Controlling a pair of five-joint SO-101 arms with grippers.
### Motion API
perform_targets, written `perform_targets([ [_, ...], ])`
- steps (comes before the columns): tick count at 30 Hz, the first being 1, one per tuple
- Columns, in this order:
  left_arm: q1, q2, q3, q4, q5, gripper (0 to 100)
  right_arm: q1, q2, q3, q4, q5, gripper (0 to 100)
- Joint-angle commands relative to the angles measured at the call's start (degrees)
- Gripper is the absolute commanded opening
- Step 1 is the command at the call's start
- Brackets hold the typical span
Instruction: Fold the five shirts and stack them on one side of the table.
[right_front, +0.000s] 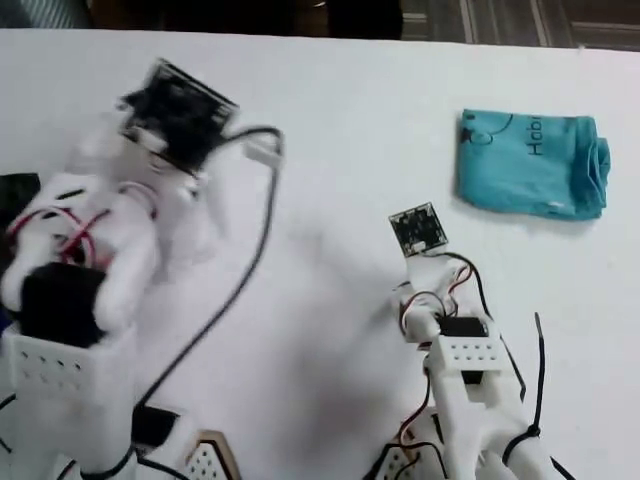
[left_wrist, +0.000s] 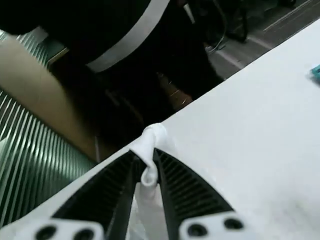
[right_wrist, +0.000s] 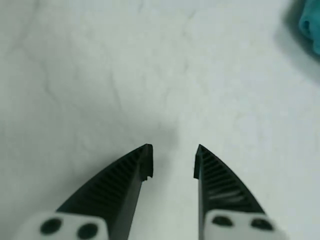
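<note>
Across nearly the whole high view, a white table (right_front: 330, 120), faintly creased where seen in the right wrist view.

At the left of the high view, the left arm (right_front: 90, 270), looming large and seemingly raised off the surface, with its wrist camera (right_front: 180, 115) uppermost. Likely held high to draw cloth up and away from the table.

At the lower centre-right, the right arm (right_front: 465, 370), low over bare white surface, short of the folded garment and well apart from the left arm. Seems idle rather than engaged.

At the upper right of the high view, the teal shirt (right_front: 530, 165): folded into a rough rectangle, lying flat near the table's right edge. Glimpsed too in the upper right corner of the right wrist view and as a sliver at the right edge of the left wrist view. Probably put there as the base of the stack. By way of holder, just the table itself, with this one folded shirt on that side.

In the lower middle of the left wrist view, a pinch of white cloth (left_wrist: 150, 140), bunched into a small loop at the fingertips. Seems a shirt, not table covering.

For the left gripper (left_wrist: 147, 159): clamped together on that white cloth, close to the table's edge. For the right gripper (right_wrist: 172, 160): jaws apart, holding nothing, aimed down at the white surface.

Judged from this: one shirt of five folded and set aside, the stack barely begun.
</note>
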Motion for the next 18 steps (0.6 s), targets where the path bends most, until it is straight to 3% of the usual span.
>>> perform_targets([
  [1,8.00,-1.41,-1.54,-2.46,4.40,3,-0.13,-1.80,-0.26,-1.10,-0.44,13.8],
  [7,11.25,-1.41,4.53,-2.73,14.24,3,-0.31,-1.80,-0.26,-1.10,-0.44,13.8],
  [12,10.20,-1.49,8.48,-2.73,15.21,13,-0.31,-1.80,-0.26,-1.10,-0.44,13.8],
  [18,6.42,-1.85,6.81,-2.37,14.95,13,-0.31,-1.80,-0.18,-1.71,-0.44,13.8],
])
